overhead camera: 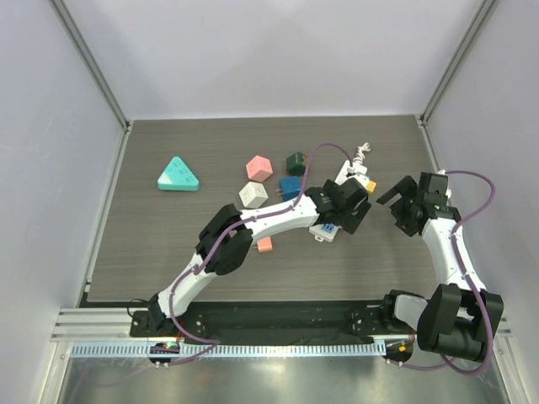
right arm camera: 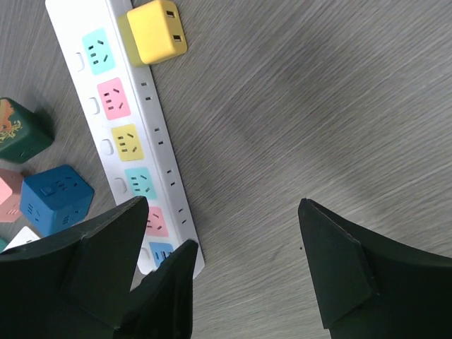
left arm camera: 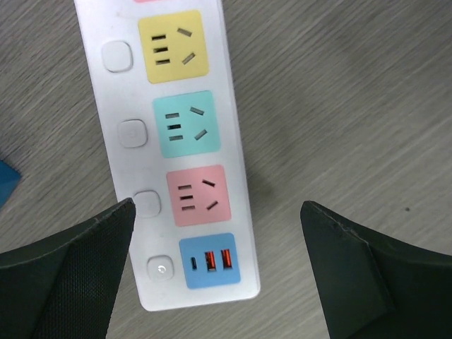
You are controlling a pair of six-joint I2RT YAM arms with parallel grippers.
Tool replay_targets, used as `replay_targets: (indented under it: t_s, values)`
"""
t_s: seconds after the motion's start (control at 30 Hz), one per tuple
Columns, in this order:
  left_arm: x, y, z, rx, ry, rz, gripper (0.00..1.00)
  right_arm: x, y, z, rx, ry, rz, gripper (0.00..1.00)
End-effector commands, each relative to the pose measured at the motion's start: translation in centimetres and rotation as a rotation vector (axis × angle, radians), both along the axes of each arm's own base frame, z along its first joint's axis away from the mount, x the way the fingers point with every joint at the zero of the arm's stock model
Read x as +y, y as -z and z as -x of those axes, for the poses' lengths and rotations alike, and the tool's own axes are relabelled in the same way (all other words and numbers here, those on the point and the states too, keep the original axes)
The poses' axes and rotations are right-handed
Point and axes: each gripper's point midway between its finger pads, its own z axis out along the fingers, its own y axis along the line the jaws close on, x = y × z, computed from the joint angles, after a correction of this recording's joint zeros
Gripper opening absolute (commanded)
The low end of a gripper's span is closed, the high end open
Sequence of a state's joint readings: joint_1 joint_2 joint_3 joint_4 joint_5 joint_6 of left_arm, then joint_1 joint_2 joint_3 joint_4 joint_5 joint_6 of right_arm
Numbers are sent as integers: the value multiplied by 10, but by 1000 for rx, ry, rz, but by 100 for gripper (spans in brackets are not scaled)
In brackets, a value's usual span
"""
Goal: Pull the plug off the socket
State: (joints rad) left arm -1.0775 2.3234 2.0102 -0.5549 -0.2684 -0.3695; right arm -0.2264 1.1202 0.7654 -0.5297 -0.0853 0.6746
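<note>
Right wrist view: left gripper (left arm camera: 217, 208) and right gripper (right arm camera: 223, 205) are spread wide; the power strip (right arm camera: 161, 145) should be pinned, the yellow plug (right arm camera: 159, 30) drawn straight out.

A dark wood-grain counter (overhead camera: 160, 244) sits enclosed by plain pale walls (overhead camera: 278, 50) behind and beside it, grey metal posts (overhead camera: 93, 67) at its far corners.

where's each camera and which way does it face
top external: above and behind the bases, looking down on the table; left arm and right arm show
left wrist: on the left arm, looking down at the power strip between its open fingers
right wrist: on the right arm, looking down the power strip to the yellow plug, open fingers showing
shared: both wrists see the power strip
</note>
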Motion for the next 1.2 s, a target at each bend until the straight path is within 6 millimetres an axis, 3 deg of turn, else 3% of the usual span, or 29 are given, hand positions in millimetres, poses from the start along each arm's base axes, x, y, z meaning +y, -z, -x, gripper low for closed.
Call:
replay_targets:
  t_s: [0.0,0.3,0.47,0.6,0.67,0.73,0.77,0.87,1.03,1.13,1.17]
  values:
    - [13,3,-11,-23,-38,-74,100,6,-6,-10,-51,-43,-18,93]
    - [17,34,-13,-8,-67,-117,100,8,10,-20,-51,-57,-38,91]
    - [14,50,-4,41,-33,-115,100,7,15,-33,-69,-46,-58,90]
    - [15,50,2,98,-3,-72,91,13,16,-48,-108,-94,-84,90]
    - [24,56,2,140,-19,-49,82,17,19,-53,-121,-115,-106,90]
    - [26,44,-3,176,-33,21,65,20,20,-58,-147,-121,-138,90]
    - [34,52,1,203,-39,15,59,25,21,-59,-156,-138,-168,90]
    - [40,41,-1,234,-40,60,42,29,21,-64,-183,-142,-198,90]
    - [43,38,12,339,11,128,13,30,20,-73,-214,-146,-216,91]
    - [41,36,18,374,27,162,0,28,16,-82,-253,-146,-208,91]
    - [41,34,20,388,40,176,0,28,16,-84,-260,-142,-213,91]
